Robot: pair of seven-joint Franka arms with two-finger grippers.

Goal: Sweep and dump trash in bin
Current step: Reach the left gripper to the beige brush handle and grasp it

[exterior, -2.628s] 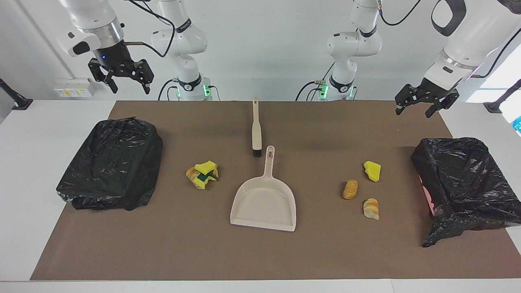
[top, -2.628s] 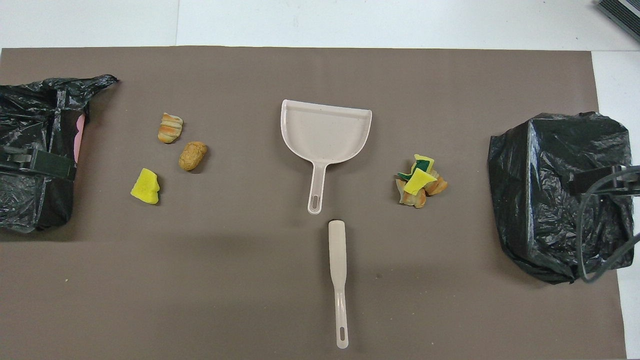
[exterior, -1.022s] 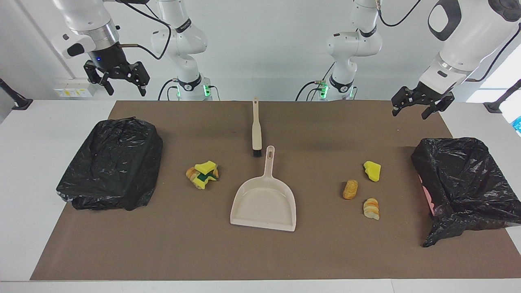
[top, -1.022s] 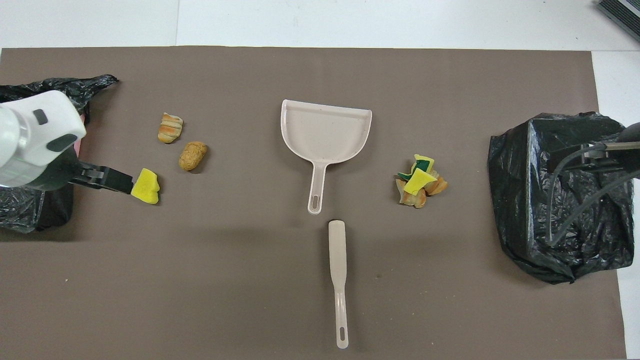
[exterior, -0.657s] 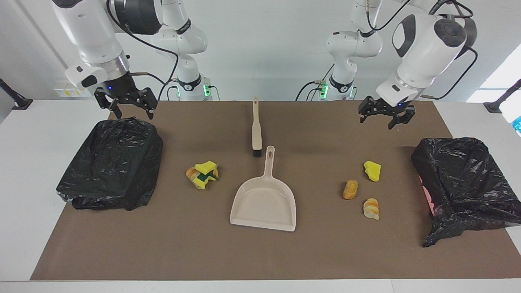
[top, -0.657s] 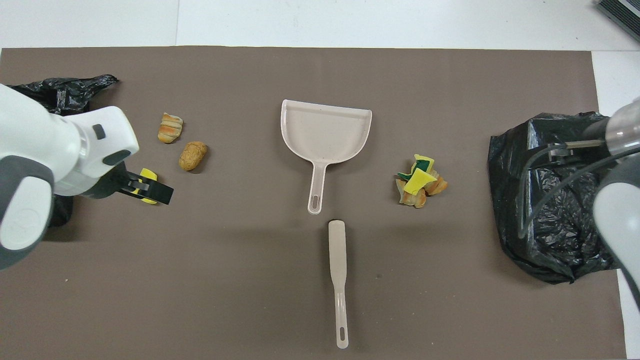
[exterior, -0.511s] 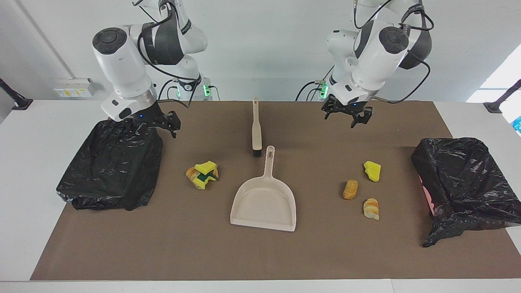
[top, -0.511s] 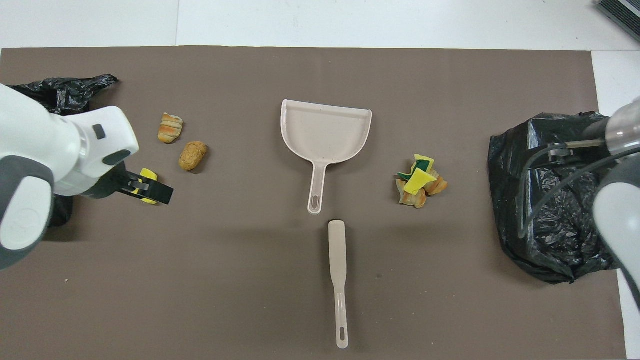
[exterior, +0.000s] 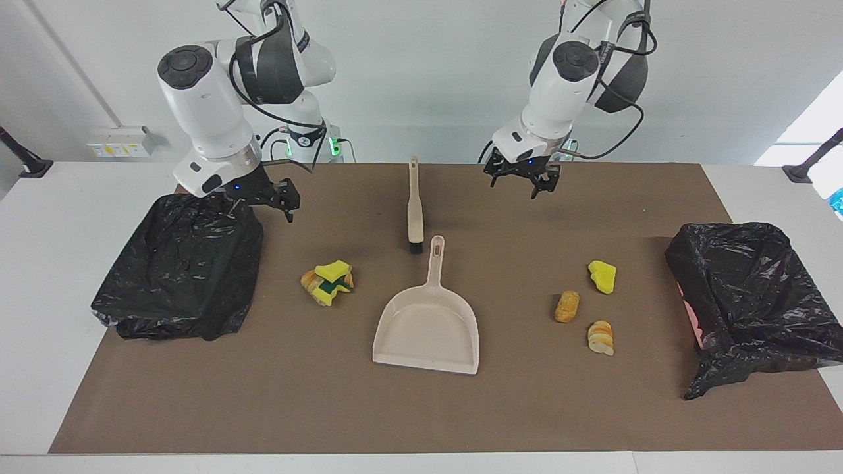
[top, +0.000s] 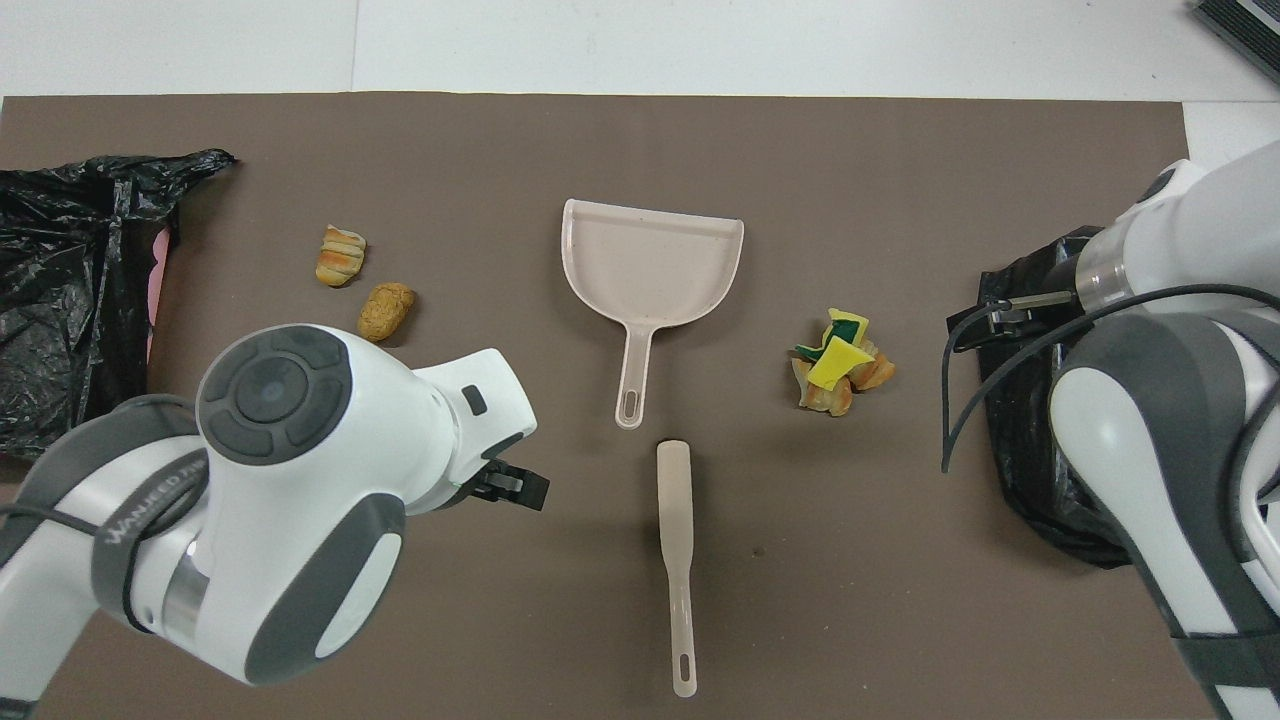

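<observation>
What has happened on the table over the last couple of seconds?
Both arms swung in from the table's ends toward the middle. The left pincer and right pincer are open and empty. The brush, dustpan and scraps have not moved.

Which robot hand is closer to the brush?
Left. The left gripper hangs open over the mat just beside the brush, toward its own arm's end. The right gripper is open too, at the edge of a black bag.
</observation>
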